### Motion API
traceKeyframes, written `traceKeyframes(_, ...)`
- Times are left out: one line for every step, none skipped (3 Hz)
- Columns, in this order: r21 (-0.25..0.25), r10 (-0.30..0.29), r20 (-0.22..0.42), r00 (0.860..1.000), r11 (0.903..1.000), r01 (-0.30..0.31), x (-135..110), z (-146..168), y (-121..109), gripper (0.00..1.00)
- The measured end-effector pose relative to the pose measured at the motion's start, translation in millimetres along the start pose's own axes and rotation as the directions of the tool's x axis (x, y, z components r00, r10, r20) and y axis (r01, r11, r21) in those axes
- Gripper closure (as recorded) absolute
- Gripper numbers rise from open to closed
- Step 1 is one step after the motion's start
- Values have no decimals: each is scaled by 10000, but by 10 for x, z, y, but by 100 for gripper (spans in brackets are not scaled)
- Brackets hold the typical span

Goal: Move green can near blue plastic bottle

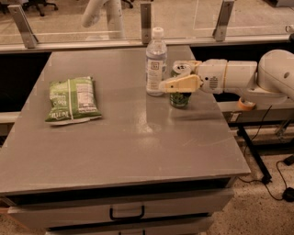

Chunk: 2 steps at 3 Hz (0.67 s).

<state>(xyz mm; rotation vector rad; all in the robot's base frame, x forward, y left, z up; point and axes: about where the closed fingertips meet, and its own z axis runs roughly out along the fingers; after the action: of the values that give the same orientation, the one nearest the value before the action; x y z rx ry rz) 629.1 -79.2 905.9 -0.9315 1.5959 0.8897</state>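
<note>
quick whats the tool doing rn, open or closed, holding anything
tool: open around the green can, reaching in from the right, with the can just right of the blue plastic bottle.

This looks like a robotics test space inside an office or lab building. A plain grey bench with a drawer handle fills the middle of the frame. Behind it, along the top, runs a glass partition held by slanted metal posts. The wheeled base of an office chair shows at the upper left. Cables trail over speckled hard floor at the lower right. At right centre, a white robot arm reaches in, its tool open around a green can.
</note>
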Motion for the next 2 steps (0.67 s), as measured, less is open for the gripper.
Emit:
traceKeyframes(67, 19, -97, 10000, 10000, -19, 40, 6, 9, 0)
traceKeyframes(242, 81, -196, 9998, 9997, -76, 122, -72, 13, 0)
